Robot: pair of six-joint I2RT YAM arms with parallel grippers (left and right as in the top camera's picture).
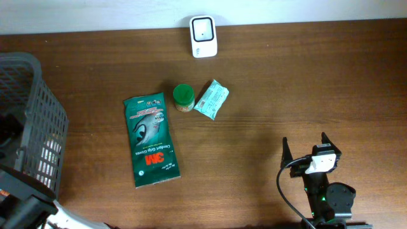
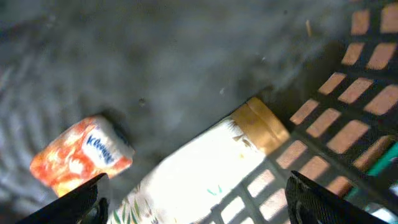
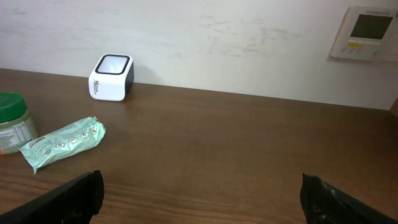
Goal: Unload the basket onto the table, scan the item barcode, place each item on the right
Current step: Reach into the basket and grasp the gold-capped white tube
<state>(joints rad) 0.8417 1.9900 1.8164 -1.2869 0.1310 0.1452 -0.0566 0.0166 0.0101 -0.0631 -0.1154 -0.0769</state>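
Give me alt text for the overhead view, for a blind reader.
A wooden table from above: a white barcode scanner at the far edge, and near the middle a green 3M packet, a green-lidded jar and a pale green packet. A grey basket stands at left; the right gripper, open, is at lower right.

A white boxy scanner [image 3: 112, 77] stands near the wall [image 3: 217, 37] on the brown wooden counter [image 3: 249, 143]. In front of it lies a pale green foil packet [image 3: 63, 143], a green-lidded jar [image 3: 12, 121] just beside it.
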